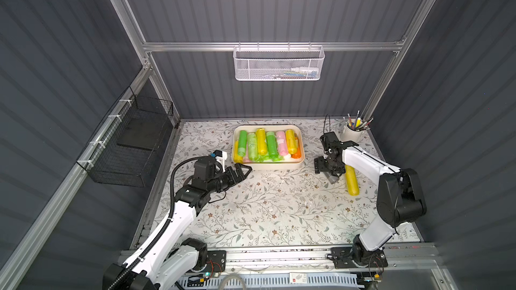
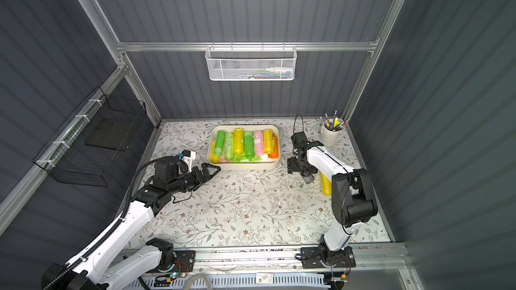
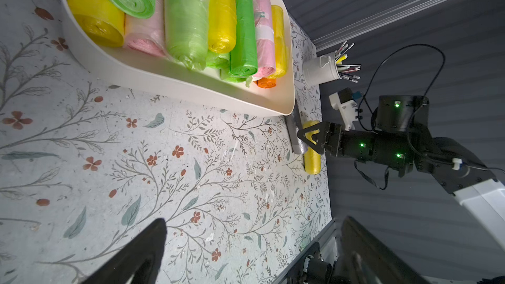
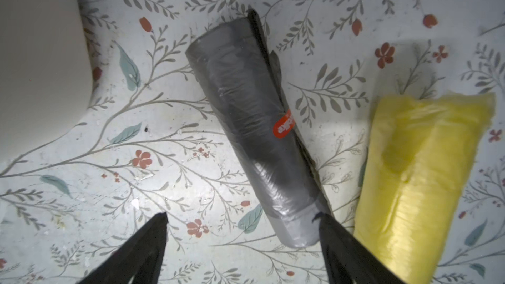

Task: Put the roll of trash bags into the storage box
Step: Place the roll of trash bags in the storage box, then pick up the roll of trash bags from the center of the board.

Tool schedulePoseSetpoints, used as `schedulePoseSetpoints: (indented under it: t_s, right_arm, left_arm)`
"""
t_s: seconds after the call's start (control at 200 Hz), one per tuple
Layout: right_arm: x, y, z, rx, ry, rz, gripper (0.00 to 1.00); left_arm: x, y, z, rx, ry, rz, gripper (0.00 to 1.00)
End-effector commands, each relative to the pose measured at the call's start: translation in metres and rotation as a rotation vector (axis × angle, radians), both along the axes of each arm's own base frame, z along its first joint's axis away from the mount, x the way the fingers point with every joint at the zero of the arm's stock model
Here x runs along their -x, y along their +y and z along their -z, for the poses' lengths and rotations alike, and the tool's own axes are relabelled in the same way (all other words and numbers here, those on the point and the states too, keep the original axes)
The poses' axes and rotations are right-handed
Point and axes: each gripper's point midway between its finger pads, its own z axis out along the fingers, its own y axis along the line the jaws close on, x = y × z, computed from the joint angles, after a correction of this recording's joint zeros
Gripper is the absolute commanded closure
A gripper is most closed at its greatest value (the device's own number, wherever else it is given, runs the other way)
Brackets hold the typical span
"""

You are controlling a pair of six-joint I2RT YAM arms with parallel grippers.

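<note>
Basically, the grey plastic-wrapped roll of trash bags w/ an orange sticker (image 4: 254,132) lies flat on the floral-print table (image 4: 191,4). It's not yet in the shallow cream-white plastic storage box (image 4: 41,50), whose rounded corner sits near the roll's far end. Long axis runs away from the claw, approx. diagonal in the right wrist view. The right gripper (image 4: 243,215) hangs over the near end, jaws apart and straddling it: one finger at the roll's edge, the other w/ a clear gap, so nothing gripped. A yellow crinkly-plastic roll (image 4: 418,181) lies just beside, outside the jaws. The left gripper (image 1: 244,170), spread wide and empty, sits by the box's opposite front corner, well apart, so the right arm is nearer.
</note>
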Motion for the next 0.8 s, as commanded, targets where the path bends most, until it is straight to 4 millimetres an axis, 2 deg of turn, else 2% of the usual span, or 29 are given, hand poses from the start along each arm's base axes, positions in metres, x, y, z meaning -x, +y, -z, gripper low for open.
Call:
schedulePoseSetpoints:
  t_s: [0.0,0.26,0.435,0.795]
  right_arm:
    - [-0.011,-0.009,0.0,0.061,-0.003,-0.018,0.16]
    - [-0.029,-0.014,0.008,0.12,0.023,-0.038,0.19]
    - [-0.031,-0.012,0.02,0.106,0.054,-0.063,0.21]
    - [-0.038,-0.015,0.026,0.059,0.069,-0.068,0.22]
  left_arm:
    - [0.004,-0.002,-0.006,0.017,-0.008,0.015,0.0]
    - [0.005,-0.001,0.001,0.01,0.011,0.011,0.0]
    - [0.002,-0.002,0.001,0.013,0.015,0.007,0.0]
    - [-0.001,-0.005,0.003,0.024,0.027,0.008,0.0]
